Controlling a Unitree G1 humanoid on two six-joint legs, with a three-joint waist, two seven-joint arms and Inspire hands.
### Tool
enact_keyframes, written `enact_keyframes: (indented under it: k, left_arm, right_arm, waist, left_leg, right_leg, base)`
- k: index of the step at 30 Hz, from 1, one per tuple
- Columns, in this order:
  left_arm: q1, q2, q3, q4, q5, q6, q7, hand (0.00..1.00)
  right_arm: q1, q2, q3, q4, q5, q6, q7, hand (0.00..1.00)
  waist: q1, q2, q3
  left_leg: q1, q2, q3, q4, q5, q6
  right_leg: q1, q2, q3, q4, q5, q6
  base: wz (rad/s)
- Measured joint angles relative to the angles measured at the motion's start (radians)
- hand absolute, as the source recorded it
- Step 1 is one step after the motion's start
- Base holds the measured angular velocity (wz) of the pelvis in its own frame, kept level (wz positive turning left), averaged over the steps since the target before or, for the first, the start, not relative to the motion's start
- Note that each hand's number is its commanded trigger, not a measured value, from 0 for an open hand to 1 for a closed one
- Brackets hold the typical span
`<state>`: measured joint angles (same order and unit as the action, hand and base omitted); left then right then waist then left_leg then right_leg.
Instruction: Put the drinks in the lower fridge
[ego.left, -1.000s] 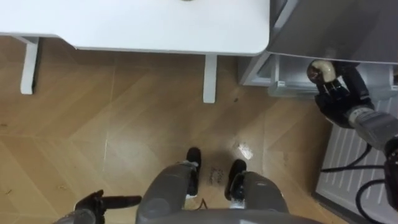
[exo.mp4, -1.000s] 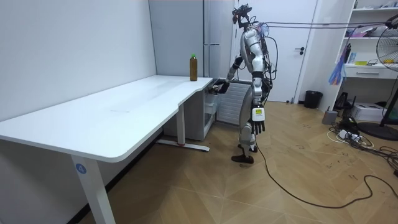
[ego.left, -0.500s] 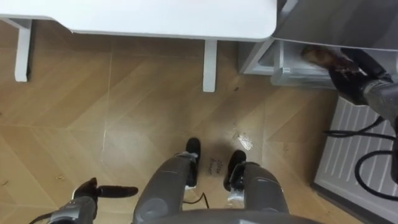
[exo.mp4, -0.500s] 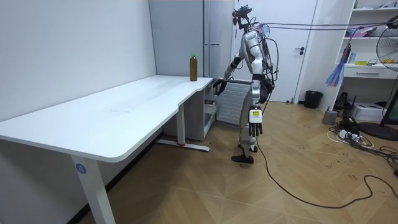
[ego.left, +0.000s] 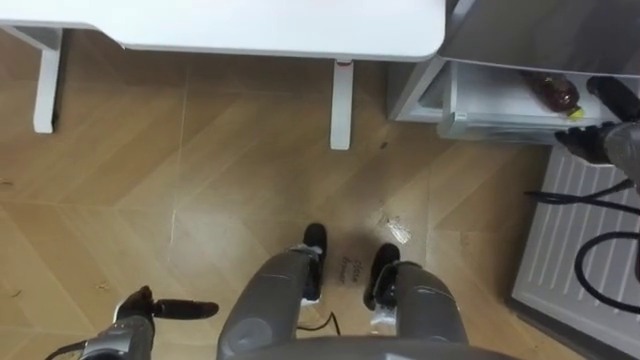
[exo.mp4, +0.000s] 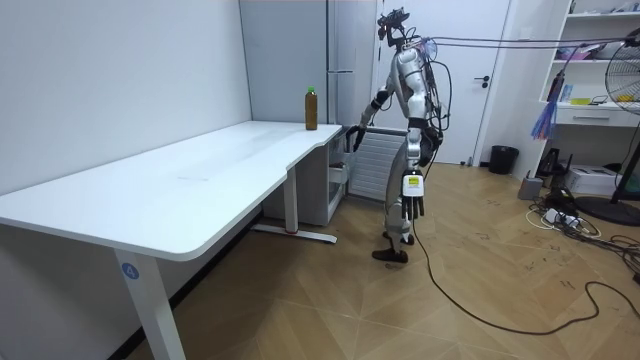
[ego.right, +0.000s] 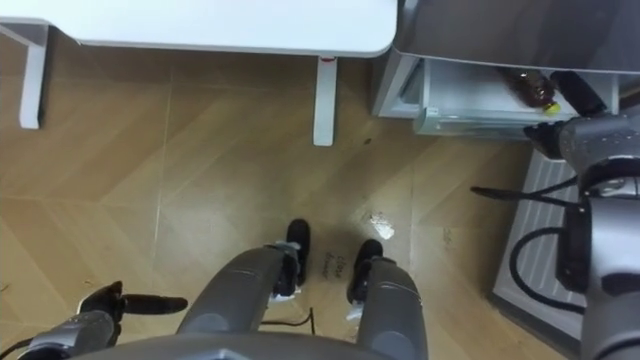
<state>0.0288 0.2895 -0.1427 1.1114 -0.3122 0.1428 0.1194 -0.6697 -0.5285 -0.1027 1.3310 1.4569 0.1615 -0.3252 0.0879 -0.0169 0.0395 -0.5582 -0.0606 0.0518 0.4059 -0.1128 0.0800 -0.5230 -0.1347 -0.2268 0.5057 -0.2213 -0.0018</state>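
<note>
A brown bottle (ego.left: 553, 92) with a yellow cap lies on its side in the open lower fridge compartment (ego.left: 480, 105), at the upper right of the eye views. My right hand (ego.left: 608, 93) is just to its right, open and off the bottle. My left hand (ego.left: 165, 305) hangs low at my left side, fingers straight and empty. In the room view I stand upright at the fridge (exo.mp4: 345, 60), right arm reaching toward the lower part. A second brown bottle (exo.mp4: 311, 108), with a green cap, stands on the far corner of the white desk (exo.mp4: 200, 170).
The desk's edge (ego.left: 250, 25) and one white leg (ego.left: 342, 105) are just left of the fridge. The open fridge door (ego.left: 570, 240), ribbed inside, stands at my right. Wooden floor lies around my feet, with a small white scrap (ego.left: 397, 231) ahead.
My right hand carried the bottle into the lower fridge, opened and drew back to the right. The bottle now lies free there. The left hand stayed at my side.
</note>
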Motion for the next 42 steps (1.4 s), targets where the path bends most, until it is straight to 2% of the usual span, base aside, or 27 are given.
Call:
enact_keyframes:
  k: [3, 8, 13, 15, 17, 18, 21, 22, 24, 26, 29, 36, 40, 41, 42]
  left_arm:
    - [0.002, 0.000, 0.001, 0.007, -0.001, -0.002, -0.003, 0.00]
    - [0.006, -0.001, 0.005, 0.007, 0.001, -0.013, -0.023, 0.00]
    - [0.002, -0.005, 0.009, 0.003, 0.002, -0.027, -0.061, 0.00]
    - [0.004, -0.005, 0.009, 0.004, 0.008, -0.033, -0.075, 0.00]
    - [0.015, -0.005, 0.021, 0.002, 0.009, -0.039, -0.082, 0.00]
    - [0.025, -0.003, 0.025, -0.002, 0.010, -0.040, -0.080, 0.00]
    - [0.035, -0.004, 0.026, 0.000, 0.008, -0.041, -0.078, 0.00]
    - [0.036, -0.004, 0.026, 0.000, 0.008, -0.041, -0.078, 0.00]
    - [0.038, -0.008, 0.027, -0.001, 0.009, -0.041, -0.080, 0.00]
    - [0.040, -0.017, 0.027, -0.004, 0.009, -0.042, -0.080, 0.00]
    - [0.056, -0.030, 0.032, -0.022, 0.010, -0.042, -0.081, 0.00]
    - [0.132, -0.084, 0.171, -0.058, 0.027, -0.066, -0.074, 0.00]
    - [0.180, -0.092, 0.187, -0.058, 0.028, -0.071, -0.048, 0.00]
    - [0.184, -0.095, 0.192, -0.058, 0.029, -0.071, -0.047, 0.00]
    - [0.190, -0.101, 0.208, -0.058, 0.030, -0.071, -0.043, 0.00]
  right_arm:
    - [0.019, 0.000, -0.009, 0.000, 0.004, -0.001, 0.000, 0.00]
    - [0.048, 0.001, -0.047, 0.000, 0.010, -0.026, 0.002, 0.00]
    - [0.109, 0.012, -0.050, -0.002, 0.003, -0.060, 0.088, 0.00]
    - [0.135, 0.013, -0.050, -0.005, 0.001, -0.061, 0.121, 0.00]
    - [0.183, 0.013, -0.047, -0.018, 0.002, -0.064, 0.147, 0.00]
    - [0.215, 0.015, -0.036, -0.027, 0.001, -0.067, 0.156, 0.00]
    - [0.281, 0.046, -0.029, -0.049, 0.004, -0.088, 0.174, 0.00]
    - [0.308, 0.066, -0.030, -0.053, 0.014, -0.091, 0.176, 0.00]
    - [0.342, 0.095, -0.030, -0.064, 0.031, -0.091, 0.176, 0.00]
    - [0.380, 0.118, -0.040, -0.105, 0.036, -0.094, 0.177, 0.00]
    - [0.445, 0.157, -0.049, -0.144, 0.036, -0.099, 0.221, 0.00]
    - [0.631, 0.234, -0.076, -0.123, -0.029, -0.103, 0.283, 0.00]
    - [0.720, 0.276, -0.076, -0.101, -0.114, -0.102, 0.299, 0.00]
    - [0.726, 0.281, -0.076, -0.088, -0.127, -0.101, 0.303, 0.00]
    - [0.737, 0.292, -0.076, -0.070, -0.145, -0.098, 0.307, 0.00]
  waist:
    - [-0.001, 0.003, -0.0018]
    - [-0.005, 0.003, -0.0026]
    - [-0.022, 0.005, -0.0071]
    - [-0.025, 0.003, -0.0091]
    - [-0.022, -0.001, -0.0138]
    - [-0.019, -0.006, -0.0228]
    - [-0.013, -0.019, -0.0288]
    - [-0.012, -0.029, -0.0342]
    - [-0.012, -0.036, -0.0400]
    - [-0.028, -0.035, -0.0414]
    - [-0.055, -0.033, -0.0405]
    - [-0.058, -0.019, -0.0380]
    - [-0.061, -0.014, -0.0342]
    - [-0.062, -0.020, -0.0310]
    - [-0.063, -0.016, -0.0339]
  left_leg:
    - [0.039, 0.001, -0.004, -0.025, 0.001, -0.001]
    - [0.095, 0.000, 0.000, -0.052, 0.000, -0.001]
    - [0.151, 0.002, -0.007, -0.076, 0.000, -0.001]
    - [0.179, 0.001, -0.005, -0.095, 0.000, -0.001]
    - [0.216, 0.002, -0.002, -0.113, 0.000, -0.001]
    - [0.236, 0.002, 0.001, -0.130, 0.000, -0.001]
    - [0.293, 0.011, 0.012, -0.156, 0.000, -0.004]
    - [0.320, 0.014, 0.016, -0.169, -0.002, -0.007]
    - [0.349, 0.016, 0.017, -0.176, -0.006, -0.012]
    - [0.367, 0.017, 0.008, -0.177, -0.011, -0.014]
    - [0.395, 0.017, -0.004, -0.185, -0.014, -0.016]
    - [0.450, 0.015, -0.004, -0.204, -0.024, -0.024]
    - [0.500, 0.015, 0.002, -0.219, -0.027, -0.026]
    - [0.504, 0.015, 0.002, -0.219, -0.029, -0.027]
    - [0.510, 0.015, 0.003, -0.219, -0.030, -0.026]
  right_leg:
    - [0.043, 0.003, -0.003, -0.027, 0.005, 0.001]
    - [0.104, 0.009, -0.003, -0.059, 0.007, 0.006]
    - [0.176, 0.018, -0.022, -0.111, 0.018, 0.011]
    - [0.200, 0.019, -0.022, -0.127, 0.019, 0.013]
    - [0.235, 0.022, -0.021, -0.151, 0.023, 0.015]
    - [0.253, 0.024, -0.020, -0.166, 0.025, 0.016]
    - [0.317, 0.037, -0.017, -0.211, 0.039, 0.015]
    - [0.342, 0.046, -0.005, -0.230, 0.042, 0.016]
    - [0.377, 0.053, 0.002, -0.252, 0.045, 0.016]
    - [0.407, 0.059, -0.003, -0.275, 0.051, 0.017]
    - [0.450, 0.065, -0.014, -0.306, 0.061, 0.017]
    - [0.499, 0.073, 0.004, -0.321, 0.060, 0.017]
    - [0.540, 0.074, 0.010, -0.341, 0.056, 0.016]
    - [0.543, 0.074, 0.011, -0.341, 0.053, 0.016]
    - [0.545, 0.073, 0.014, -0.339, 0.047, 0.016]
  base:
    - [0.01]
    - [0.00]
    - [0.04]
    - [0.00]
    - [-0.05]
    - [-0.11]
    - [-0.13]
    - [-0.12]
    - [-0.07]
    - [0.05]
    - [0.09]
    - [-0.05]
    - [-0.07]
    - [0.00]
    - [0.00]
